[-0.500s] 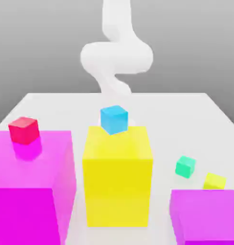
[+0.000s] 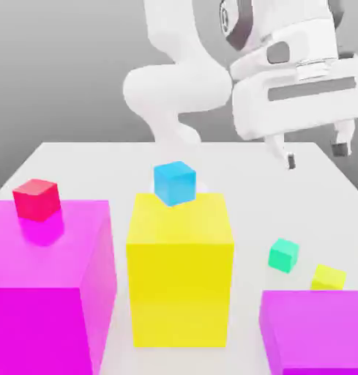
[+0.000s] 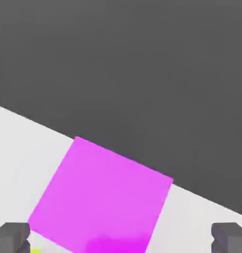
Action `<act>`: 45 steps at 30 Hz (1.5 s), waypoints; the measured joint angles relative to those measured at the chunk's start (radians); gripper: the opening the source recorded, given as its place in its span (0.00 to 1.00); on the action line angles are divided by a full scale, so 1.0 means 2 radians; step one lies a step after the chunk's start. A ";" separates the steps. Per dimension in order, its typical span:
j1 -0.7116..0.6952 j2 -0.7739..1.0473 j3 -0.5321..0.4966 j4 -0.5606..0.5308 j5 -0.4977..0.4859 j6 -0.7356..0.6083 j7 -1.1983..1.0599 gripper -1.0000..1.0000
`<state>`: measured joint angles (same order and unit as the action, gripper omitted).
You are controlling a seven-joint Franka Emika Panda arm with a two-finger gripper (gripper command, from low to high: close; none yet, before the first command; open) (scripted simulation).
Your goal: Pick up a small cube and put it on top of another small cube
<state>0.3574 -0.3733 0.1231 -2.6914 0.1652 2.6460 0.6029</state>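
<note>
The small cube [image 2: 283, 255], tiny and mint green, rests on the white table [image 2: 79, 165] toward the exterior view's right. High above it my gripper [image 2: 316, 155] hangs open, with nothing between its two dark-tipped fingers. A tiny yellow cube [image 2: 328, 277] lies just beside the mint one, nearer the front. In the hand view my fingertips [image 3: 11, 236] stand wide apart over the top of a magenta block [image 3: 100, 197].
A tall yellow block [image 2: 180, 267] with a sky-blue cube [image 2: 174, 182] on top stands mid-table. A big magenta block [image 2: 46, 286] at the exterior view's left carries a red cube [image 2: 36, 198]. Another magenta block [image 2: 317, 331] sits front right.
The hand has come into the exterior view at the upper right, above the mint cube. The cubes and blocks have not moved.
</note>
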 joint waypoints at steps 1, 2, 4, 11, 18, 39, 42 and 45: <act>0.008 0.012 0.008 -0.011 0.003 0.010 -0.004 0.50; 0.018 0.024 0.014 -0.022 0.005 0.020 -0.008 0.50; 0.035 0.047 0.027 -0.044 0.008 0.040 -0.014 0.50; 0.080 0.130 0.083 -0.123 -0.014 0.111 -0.011 0.50; 0.097 0.222 0.054 -0.126 -0.126 0.185 0.059 0.50; 0.145 0.225 0.012 -0.125 -0.109 0.188 0.047 0.00; 0.153 0.185 0.018 -0.134 -0.075 0.156 0.026 0.00; 0.157 0.144 0.007 -0.136 -0.056 0.116 0.003 0.00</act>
<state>0.6711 -0.0851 0.1371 -2.9640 0.0540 2.8788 0.6079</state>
